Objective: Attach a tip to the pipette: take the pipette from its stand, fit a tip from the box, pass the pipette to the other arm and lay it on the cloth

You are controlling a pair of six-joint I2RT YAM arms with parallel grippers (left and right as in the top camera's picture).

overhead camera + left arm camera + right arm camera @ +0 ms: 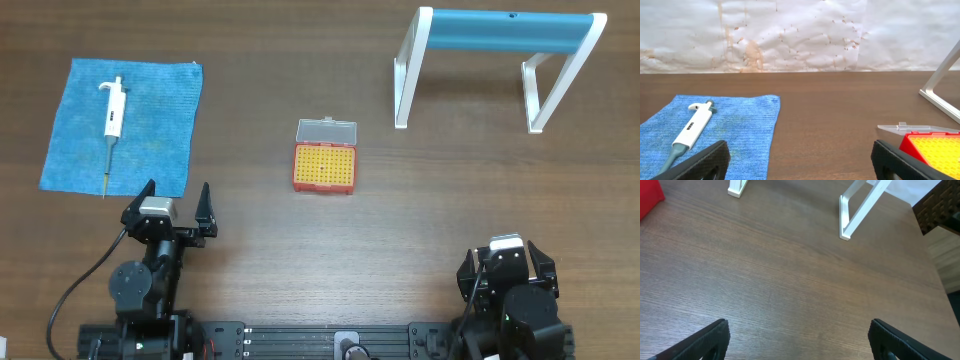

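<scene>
Lying on the cloth (150, 150) with a tip (104, 182) fitted, the pipette (112, 110) looks delivered; both arms sit back, left jaws and right jaws apart, empty.

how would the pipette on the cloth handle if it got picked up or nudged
Probably stiff and light: the pipette looks like a slim plastic body. Its thin tip looks like the fragile part, so grip the body. Lying flat on the blue cloth, it seems unlikely to roll far.
</scene>
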